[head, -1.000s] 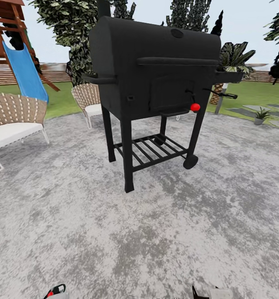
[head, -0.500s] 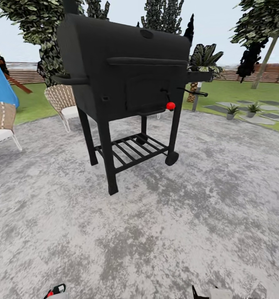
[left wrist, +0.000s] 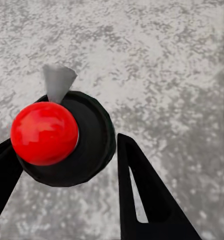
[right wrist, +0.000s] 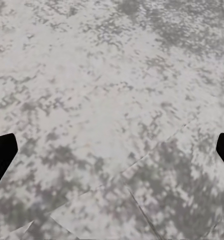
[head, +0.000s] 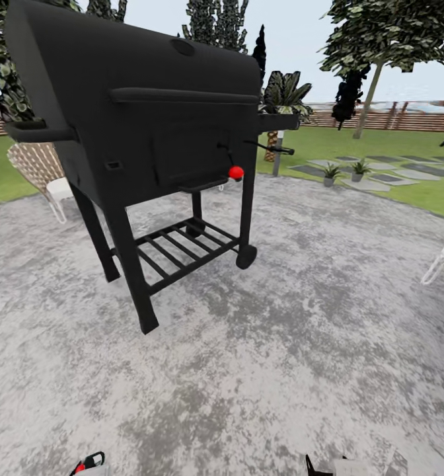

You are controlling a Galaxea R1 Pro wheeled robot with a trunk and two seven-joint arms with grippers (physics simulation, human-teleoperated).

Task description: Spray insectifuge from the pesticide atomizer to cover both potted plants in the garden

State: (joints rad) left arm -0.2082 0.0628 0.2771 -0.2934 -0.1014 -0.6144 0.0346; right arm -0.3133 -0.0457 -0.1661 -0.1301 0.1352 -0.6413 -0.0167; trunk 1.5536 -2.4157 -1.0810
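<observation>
— Atomizer first: where do we have it?
— The pesticide atomizer [left wrist: 62, 137] sits between the fingers of our left gripper [left wrist: 64, 145]. In the left wrist view we look down on its dark round top, with a red ball and a small grey cone on it. The fingers pinch it from both sides, and it hangs over the grey paving.
— And in the head view?
— Just a red-and-white bit in the left gripper [head: 88, 463], at the lower edge.
— Our other pincer?
— The right gripper [right wrist: 112, 150] is spread wide, with its dark tips at the two edges of the right wrist view and speckled paving between them.
— The potted plants?
— Well apart from us, past the far rim of the patio [head: 301, 317]. One potted plant [head: 330, 173] and the second potted plant [head: 359, 168] stand near each other by the stepping stones [head: 380, 180] in the lawn [head: 387, 142].
— What else do we see?
— A black grill [head: 143, 125] stands on the patio to our left. A wicker chair [head: 40, 168] is behind it, and the fence [head: 394, 119] runs along the back.
</observation>
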